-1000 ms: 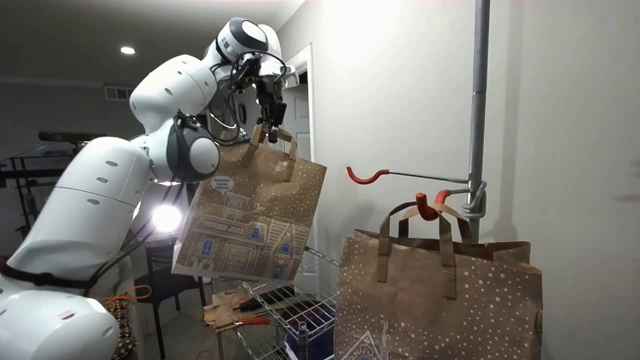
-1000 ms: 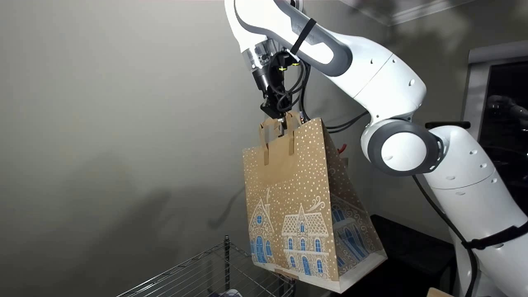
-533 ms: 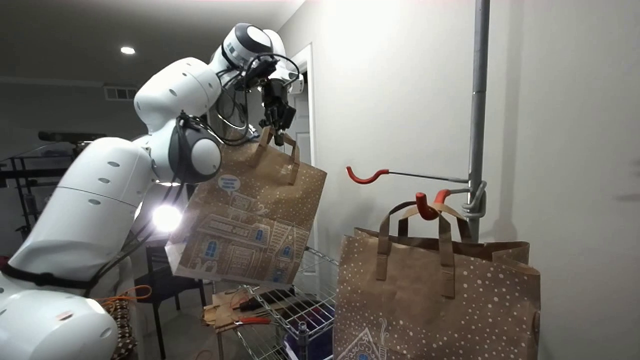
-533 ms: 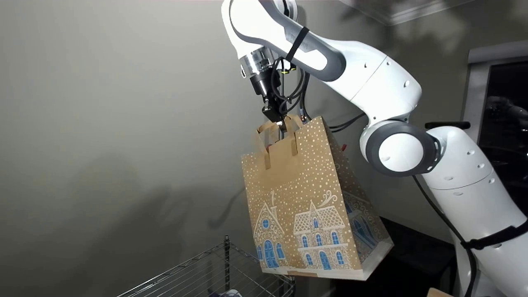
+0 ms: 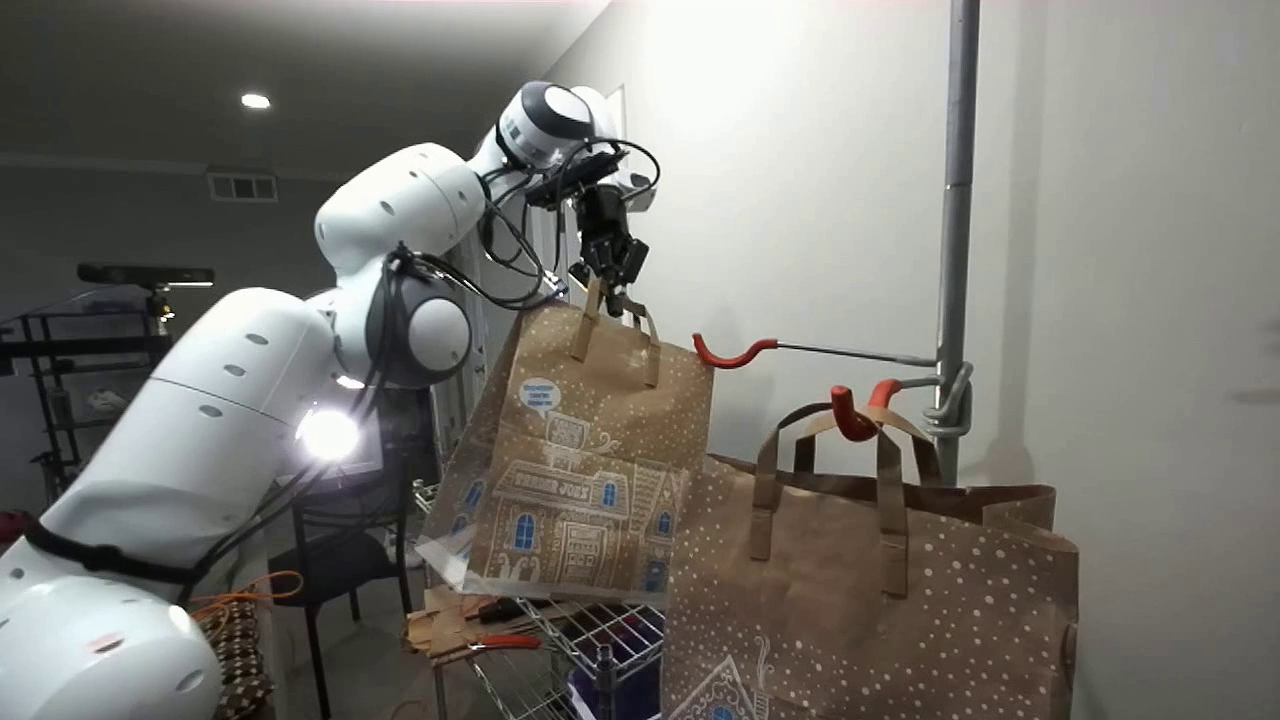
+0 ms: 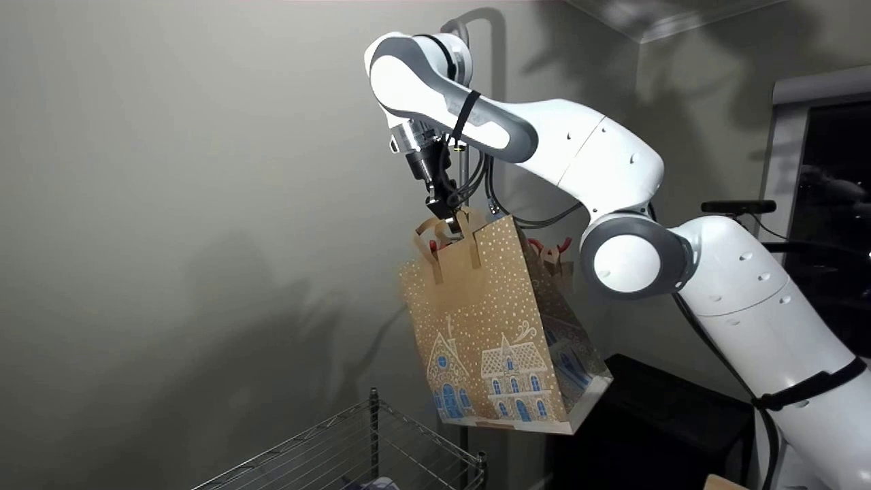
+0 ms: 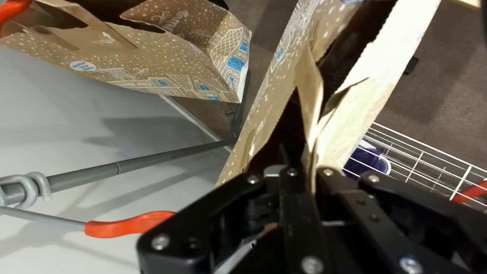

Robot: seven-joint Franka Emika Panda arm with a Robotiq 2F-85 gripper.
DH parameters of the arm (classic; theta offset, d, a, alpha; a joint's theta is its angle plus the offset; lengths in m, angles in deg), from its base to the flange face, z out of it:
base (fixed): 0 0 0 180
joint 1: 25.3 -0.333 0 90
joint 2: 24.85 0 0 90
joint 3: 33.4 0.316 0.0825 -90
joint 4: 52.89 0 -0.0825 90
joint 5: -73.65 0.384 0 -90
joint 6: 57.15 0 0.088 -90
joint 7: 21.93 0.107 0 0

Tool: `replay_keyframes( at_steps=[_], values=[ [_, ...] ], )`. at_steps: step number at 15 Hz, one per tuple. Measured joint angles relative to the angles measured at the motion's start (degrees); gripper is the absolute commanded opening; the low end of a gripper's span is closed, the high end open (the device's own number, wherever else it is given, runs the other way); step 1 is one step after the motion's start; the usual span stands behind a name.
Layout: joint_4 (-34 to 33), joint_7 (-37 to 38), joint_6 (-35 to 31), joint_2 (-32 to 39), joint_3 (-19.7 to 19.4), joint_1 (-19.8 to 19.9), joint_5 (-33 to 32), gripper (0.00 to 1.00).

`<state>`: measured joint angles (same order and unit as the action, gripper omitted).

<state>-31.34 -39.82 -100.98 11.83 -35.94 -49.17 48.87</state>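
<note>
My gripper [image 5: 612, 298] is shut on the paper handles of a brown bag [image 5: 590, 440] printed with white dots and houses. The bag hangs tilted in the air in both exterior views [image 6: 486, 306]. In the wrist view the handle paper runs between the fingers [image 7: 310, 169], above the bag's open mouth; the bag's pale side [image 7: 354, 125] is lit. A similar bag [image 5: 850, 560] hangs by its handles from a red-tipped hook [image 5: 855, 418]; it also shows in the wrist view [image 7: 152, 62]. An empty red-tipped hook [image 5: 735, 355] overlaps the held bag's upper corner in that exterior view.
A grey vertical pole [image 5: 958, 250] by the wall carries the hooks; the empty hook [image 7: 129, 224] lies left of the gripper in the wrist view. A wire rack [image 6: 292, 452] stands below. A chair [image 5: 340, 560] and a black box [image 6: 653, 422] stand farther off.
The arm has lowered and carried the held bag toward the pole and hooks, rightward in an exterior view. The bag has swung and turned a little. The hanging bag has barely shifted.
</note>
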Motion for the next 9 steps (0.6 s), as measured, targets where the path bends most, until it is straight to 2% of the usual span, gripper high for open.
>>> replay_keyframes(
  at_steps=[5, 9],
  values=[
    [-0.22, -0.14, -0.78, 0.13, 0.14, 4.33, 2.63, 0.00],
    [-0.21, -2.21, -2.88, 0.16, 0.42, 4.31, 3.73, 0.00]
  ],
)
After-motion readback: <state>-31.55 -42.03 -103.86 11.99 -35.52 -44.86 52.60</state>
